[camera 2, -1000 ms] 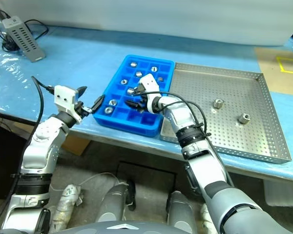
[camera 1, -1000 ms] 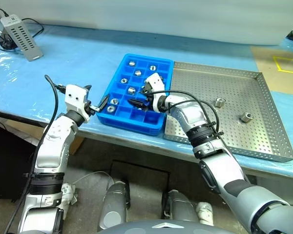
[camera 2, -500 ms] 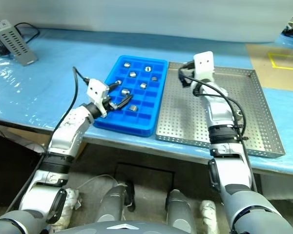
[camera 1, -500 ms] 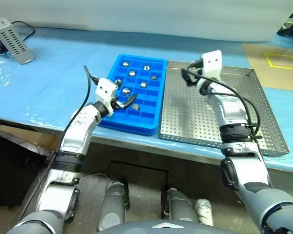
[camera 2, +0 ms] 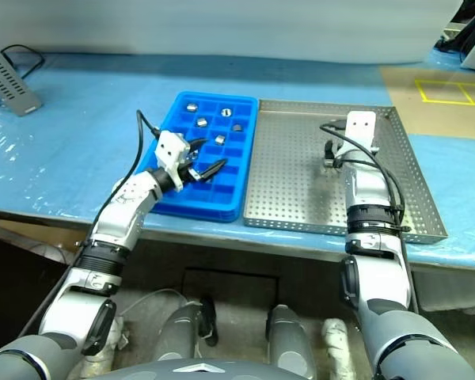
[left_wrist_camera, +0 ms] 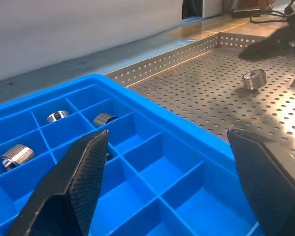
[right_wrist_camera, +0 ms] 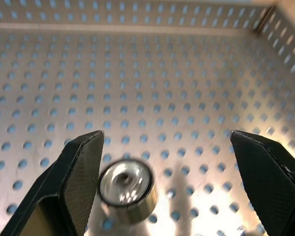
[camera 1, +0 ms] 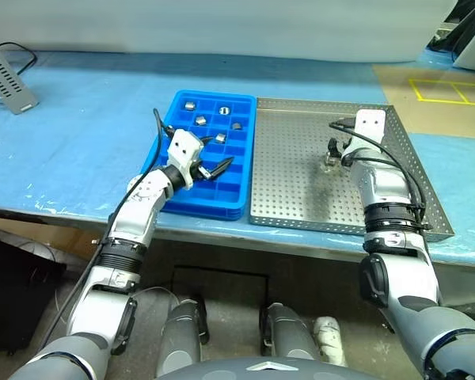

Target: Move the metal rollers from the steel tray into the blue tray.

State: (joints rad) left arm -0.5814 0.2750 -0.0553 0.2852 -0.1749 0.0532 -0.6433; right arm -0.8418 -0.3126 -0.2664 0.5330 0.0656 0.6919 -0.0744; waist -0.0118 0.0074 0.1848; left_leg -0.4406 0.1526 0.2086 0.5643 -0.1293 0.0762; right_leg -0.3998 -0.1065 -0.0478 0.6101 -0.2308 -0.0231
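Now that my right tool (right_wrist_camera: 162,182) has swung off the blue tray (camera 1: 162,150) to the steel tray (camera 1: 293,174), it hangs released over a roller (right_wrist_camera: 127,191); the left tool (left_wrist_camera: 172,182), also released, hovers above the blue tray's compartments.

We see a long workbench under glossy blue plastic sheeting (camera 1: 79,127), a pale wall panel (camera 1: 222,24) behind, yellow tape (camera 1: 439,91) marking brown board.
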